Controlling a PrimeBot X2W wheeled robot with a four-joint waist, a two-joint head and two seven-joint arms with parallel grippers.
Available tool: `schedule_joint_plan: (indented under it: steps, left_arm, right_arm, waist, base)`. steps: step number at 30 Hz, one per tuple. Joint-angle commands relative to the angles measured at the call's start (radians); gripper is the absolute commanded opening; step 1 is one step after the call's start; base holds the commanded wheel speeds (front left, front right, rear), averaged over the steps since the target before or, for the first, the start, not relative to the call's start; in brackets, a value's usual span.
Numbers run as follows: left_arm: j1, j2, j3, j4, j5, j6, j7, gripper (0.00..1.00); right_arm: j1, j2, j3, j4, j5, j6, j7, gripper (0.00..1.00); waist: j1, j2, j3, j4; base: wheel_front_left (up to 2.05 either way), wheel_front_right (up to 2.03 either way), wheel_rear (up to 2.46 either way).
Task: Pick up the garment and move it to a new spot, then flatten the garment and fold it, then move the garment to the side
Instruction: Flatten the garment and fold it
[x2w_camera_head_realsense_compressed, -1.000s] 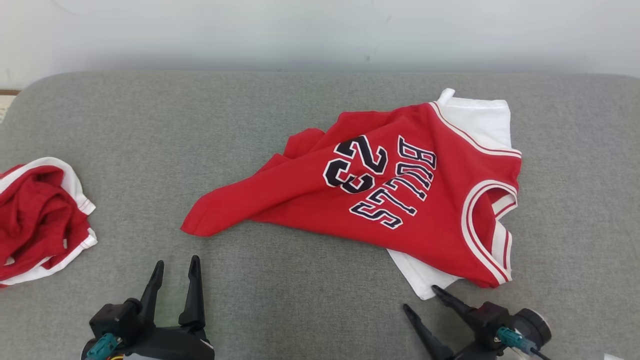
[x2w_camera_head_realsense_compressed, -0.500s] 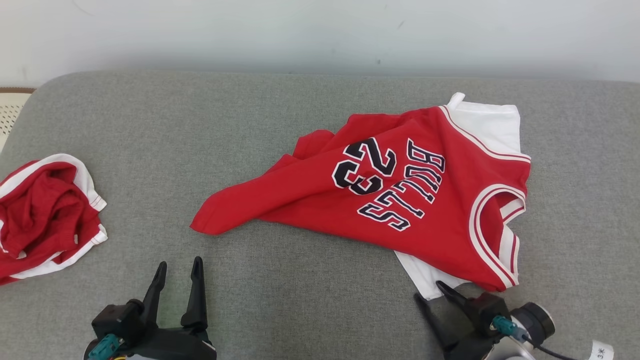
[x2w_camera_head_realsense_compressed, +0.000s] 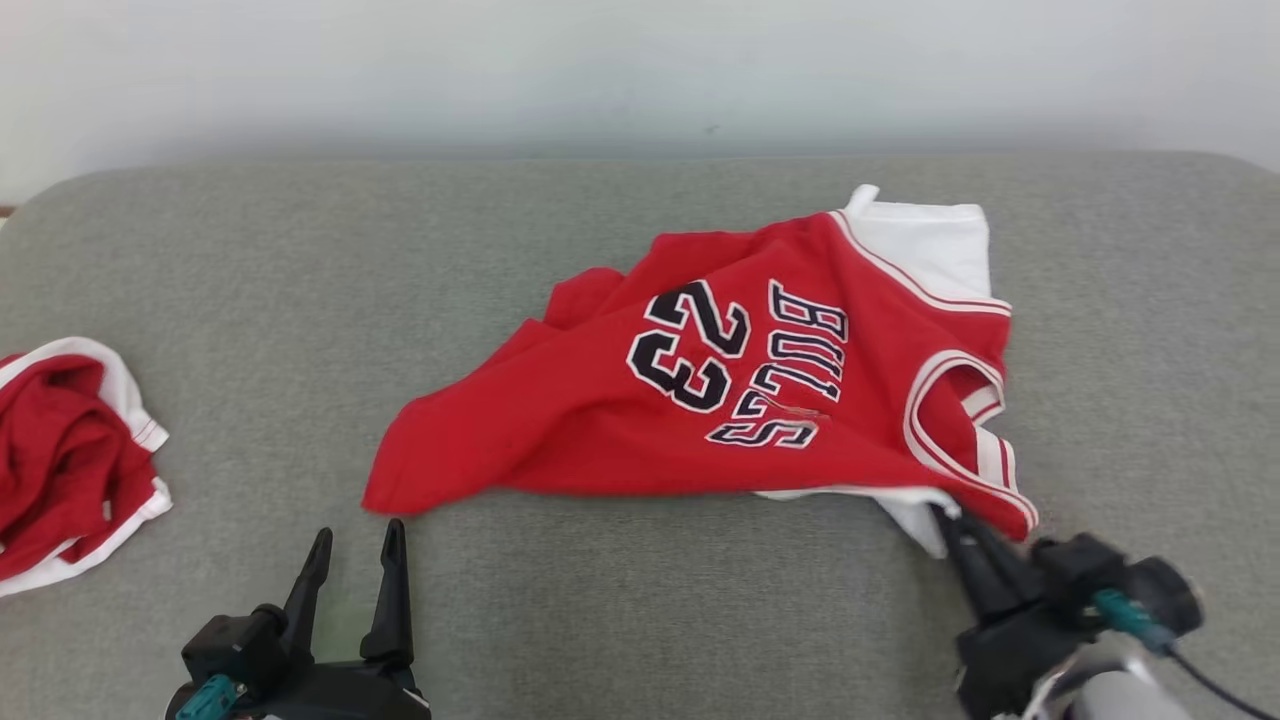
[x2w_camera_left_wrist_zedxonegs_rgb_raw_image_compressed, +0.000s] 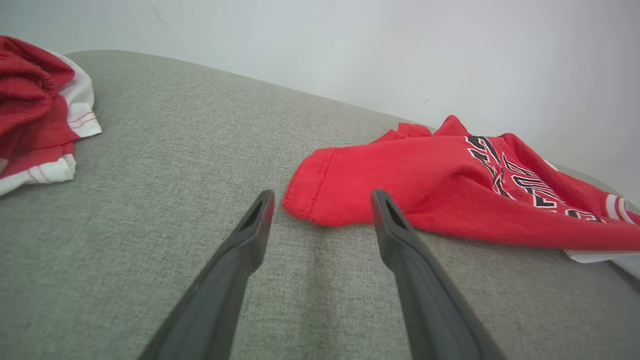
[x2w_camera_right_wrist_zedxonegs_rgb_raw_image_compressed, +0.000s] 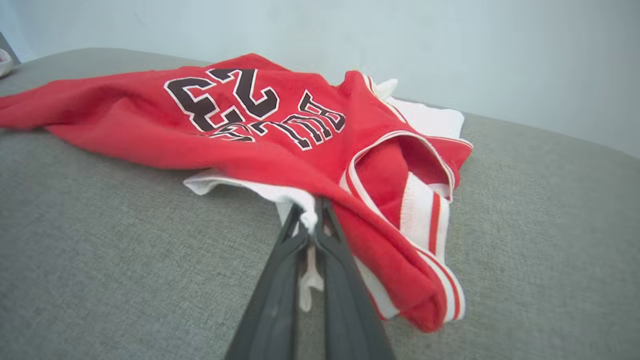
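Head view: a red short-sleeved cotton jersey lettered BULLS 23 lies rumpled right of centre on the grey fabric pad. The right claw is clamped on its white near edge. The left claw stands apart, short of the hem.
Left wrist view: the hem corner lies just beyond the spread tips.
Right wrist view: the fingers pinch white cloth.

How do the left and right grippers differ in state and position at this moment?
The left gripper has its jaws open; the right gripper is shut. The left gripper holds nothing, its tips near the jersey's red hem corner; the right gripper pinches the jersey's white edge by the armhole. Both sit low over the grey cushion.
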Motion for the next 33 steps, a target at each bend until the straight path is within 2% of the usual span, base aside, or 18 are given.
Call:
schedule_joint_plan:
  steps: [1,3,7,13,17,21,22,23,24,28,33]
  left_arm:
    - [0.014,0.001,0.004,-0.004,0.012,0.001,-0.001,1.0]
    - [0.016,0.001,0.003,-0.002,0.016,-0.002,-0.001,1.0]
    - [0.015,0.001,-0.003,0.004,0.016,-0.004,-0.001,1.0]
    - [-0.003,0.001,-0.012,0.014,0.017,-0.007,-0.001,1.0]
    - [-0.013,0.001,-0.017,0.02,0.019,-0.011,-0.001,1.0]
    - [-0.012,0.001,-0.022,0.025,0.016,-0.01,-0.001,1.0]
    - [-0.012,0.001,-0.022,0.025,0.016,-0.01,-0.001,1.0]
    - [-0.009,0.001,-0.021,0.026,0.015,-0.009,-0.001,1.0]
    - [-0.001,0.001,-0.023,0.03,0.014,-0.006,-0.001,1.0]
    - [0.009,0.001,-0.021,0.033,0.016,-0.005,-0.001,1.0]
    - [0.028,0.001,-0.022,0.033,0.02,-0.006,-0.001,1.0]
  right_arm:
    - [0.027,-0.023,-0.036,-0.047,0.007,-0.001,0.0,0.0]
    - [0.058,-0.055,-0.104,-0.13,0.01,-0.001,-0.001,0.0]
    - [0.077,-0.085,-0.205,-0.222,0.008,-0.001,-0.001,0.0]
    - [0.103,-0.119,-0.289,-0.259,-0.003,-0.001,0.0,0.0]
    - [0.134,-0.145,-0.249,-0.25,0.025,-0.001,0.0,0.0]
    - [0.189,-0.189,-0.142,-0.221,0.092,-0.001,0.0,0.0]
    - [0.189,-0.189,-0.142,-0.221,0.092,-0.001,0.0,0.0]
    - [0.2,-0.201,-0.121,-0.197,0.115,-0.001,0.0,0.35]
    - [0.201,-0.215,-0.104,-0.161,0.155,-0.001,-0.001,1.0]
    - [0.214,-0.219,-0.144,-0.1,0.181,-0.001,0.0,1.0]
    - [0.219,-0.181,-0.238,-0.079,0.145,-0.001,0.0,1.0]
  waist:
    - [0.0,0.0,-0.013,-0.034]
    - [0.0,0.0,-0.016,-0.065]
    - [0.0,0.0,-0.021,-0.101]
    - [0.0,0.0,-0.018,-0.125]
    - [0.0,0.0,-0.013,-0.123]
    - [0.0,0.0,-0.01,-0.12]
    - [0.0,0.0,-0.01,-0.12]
    - [0.0,0.0,-0.01,-0.12]
    - [0.0,0.0,-0.013,-0.12]
    - [0.0,0.0,-0.019,-0.121]
    - [0.0,0.0,-0.034,-0.121]
  base:
    - [0.0,0.0,0.0]
    - [0.0,0.0,0.0]
    - [0.0,0.0,0.0]
    - [0.0,0.0,0.0]
    - [0.0,0.0,0.0]
    - [0.0,0.0,0.0]
    - [0.0,0.0,0.0]
    - [0.0,0.0,0.0]
    - [0.0,0.0,0.0]
    - [0.0,0.0,0.0]
    - [0.0,0.0,0.0]
